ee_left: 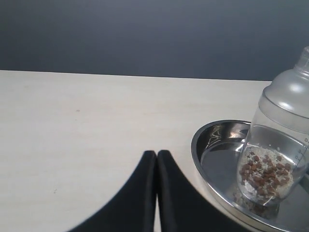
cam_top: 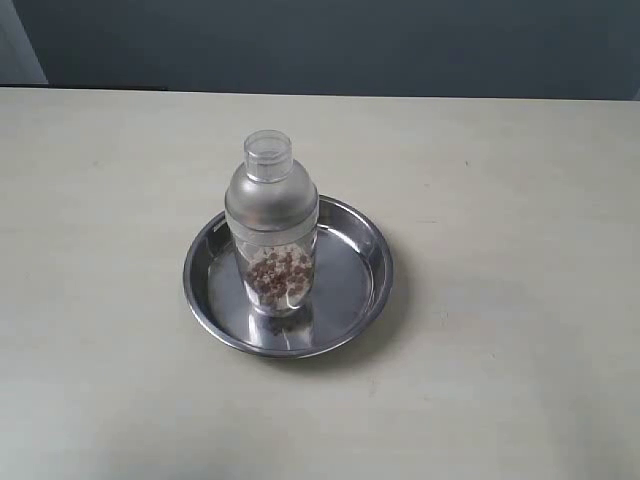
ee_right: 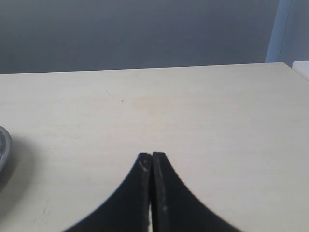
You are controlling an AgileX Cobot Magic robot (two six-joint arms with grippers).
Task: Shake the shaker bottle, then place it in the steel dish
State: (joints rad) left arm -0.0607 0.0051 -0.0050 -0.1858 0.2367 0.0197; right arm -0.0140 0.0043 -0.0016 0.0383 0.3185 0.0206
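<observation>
Exterior view, item one: shaker bottle (cam_top: 272, 230), clear body, frosted domed top, small round cap on. It stands upright on the flat bottom of the steel dish (cam_top: 352, 285), inside the rim and touching nothing else. Brown pellets (cam_top: 279, 272) lie heaped in its lower part.

Item two: steel dish, round, shallow and shiny, much wider than the bottle. It sits flat near the middle of the desk (cam_top: 520, 200), well apart from the far edge.

Item three: my left gripper (ee_left: 157, 153), black fingers pressed together tip to tip, clamped on nothing. It hangs over bare desk near the dish and apart from it, with the bottle beyond the near rim.

Item four: my right gripper (ee_right: 151, 155), fingers likewise together and holding nothing, over bare desk. Only a sliver of the dish's rim shows at the border of that view.

Item five: dark wall (cam_top: 330, 45) behind the desk's far edge.
</observation>
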